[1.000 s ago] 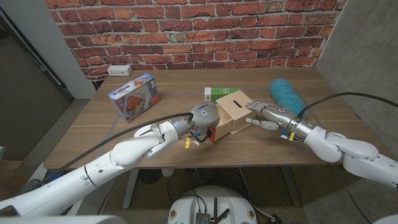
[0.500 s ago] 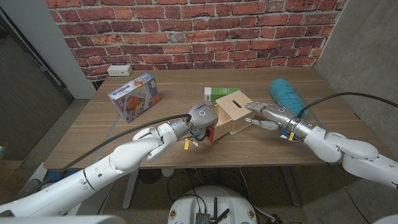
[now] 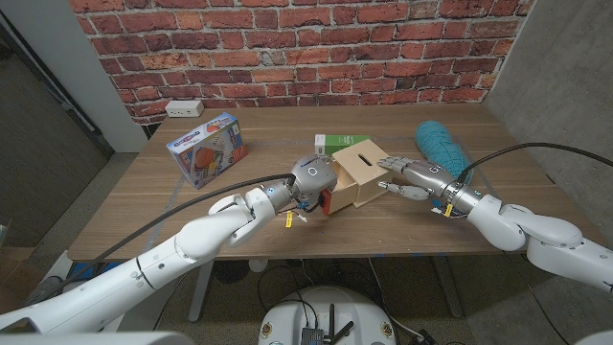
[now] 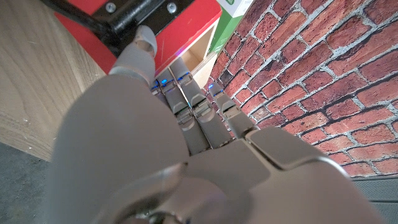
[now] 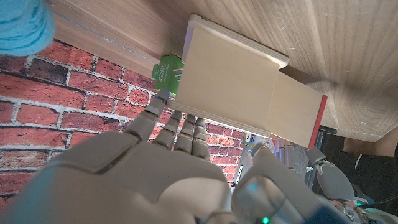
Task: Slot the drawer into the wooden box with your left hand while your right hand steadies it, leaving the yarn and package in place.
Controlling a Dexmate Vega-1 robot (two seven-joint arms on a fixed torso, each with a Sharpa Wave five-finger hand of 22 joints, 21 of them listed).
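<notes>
Left hand (image 3: 313,181) has nudged drawer (image 3: 329,202) toward wooden box (image 3: 359,172).

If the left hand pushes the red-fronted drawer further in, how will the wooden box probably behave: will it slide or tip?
The wooden box looks small and light, so it would likely slide on the smooth table without support. The right hand braces its far side, which should stop that. Tipping seems unlikely: the box sits low and flat, and the drawer goes in level.
</notes>
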